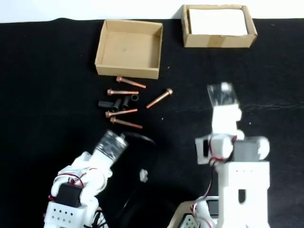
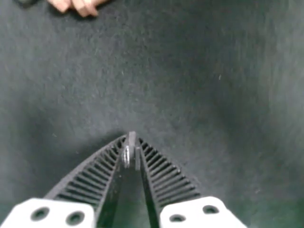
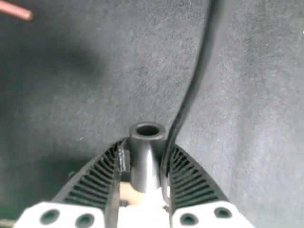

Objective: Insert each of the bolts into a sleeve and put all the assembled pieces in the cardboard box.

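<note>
Right gripper (image 3: 147,145): clamped on a black sleeve (image 3: 145,159). The sleeve stands out past the fingertips with its open bore end facing away from the wrist. A black cable (image 3: 199,71) runs just beside the sleeve and one finger, over the black table (image 3: 71,95). A copper bolt tip (image 3: 16,10) lies farther off on the cloth.

Left gripper (image 2: 131,142): fingers closed tip to tip, low over bare cloth. There is a blurred pinkish shape at the far edge of that view; most likely it is the copper bolts.

High view, near side: two white arms side by side. Which arm is left or right: cannot tell. One arm's gripper sits next to a loop of cable, and the other arm is raised and points toward the far edge.

Mid table: five loose bolts (image 1: 122,92) lie flat. Four are in a cluster and one (image 1: 159,99) is off to the side, angled. Loose sleeves (image 1: 116,103) lie in a short row between the clustered bolts, none of them on a bolt.

Far side: the open cardboard box (image 1: 102,50) is just beyond the bolts. A second box (image 1: 216,42) with a white inside is well apart from it at the table's far edge.
</note>
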Controlling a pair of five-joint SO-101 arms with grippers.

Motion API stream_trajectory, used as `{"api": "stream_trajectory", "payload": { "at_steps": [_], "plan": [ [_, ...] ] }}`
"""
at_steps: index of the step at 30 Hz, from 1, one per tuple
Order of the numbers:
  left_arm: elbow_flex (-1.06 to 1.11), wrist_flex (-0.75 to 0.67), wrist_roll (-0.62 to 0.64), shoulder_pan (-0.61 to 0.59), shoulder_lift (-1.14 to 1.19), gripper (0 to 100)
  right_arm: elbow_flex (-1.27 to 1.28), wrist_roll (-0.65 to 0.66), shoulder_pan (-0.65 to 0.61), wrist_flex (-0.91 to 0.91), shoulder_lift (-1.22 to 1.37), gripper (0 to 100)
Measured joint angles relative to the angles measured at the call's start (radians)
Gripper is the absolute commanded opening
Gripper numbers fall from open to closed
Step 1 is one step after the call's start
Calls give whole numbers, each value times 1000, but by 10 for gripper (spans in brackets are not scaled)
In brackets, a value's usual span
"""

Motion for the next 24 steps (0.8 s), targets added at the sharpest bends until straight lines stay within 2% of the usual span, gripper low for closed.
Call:
{"api": "stream_trajectory", "payload": {
  "at_steps": [2,4,8,12,15,18,21,24],
  "plan": [
    [-2,-5,-158,-37,-11,27,100,0,8,-77,-34,6],
    [-2,-9,-249,-78,-12,25,183,0,9,-150,-48,6],
    [-49,-32,-261,-186,0,14,341,-6,11,-342,-55,6],
    [-201,-21,-253,-232,44,13,480,-123,11,-548,-55,6],
    [-356,-2,-189,-239,169,13,560,-190,11,-658,-55,6],
    [-563,6,-74,-239,367,16,626,-232,11,-732,-55,6],
    [-821,35,92,-238,640,16,686,-242,11,-793,-55,6],
    [-1076,135,242,-186,967,17,736,-245,11,-836,-55,6]
  ]
}}
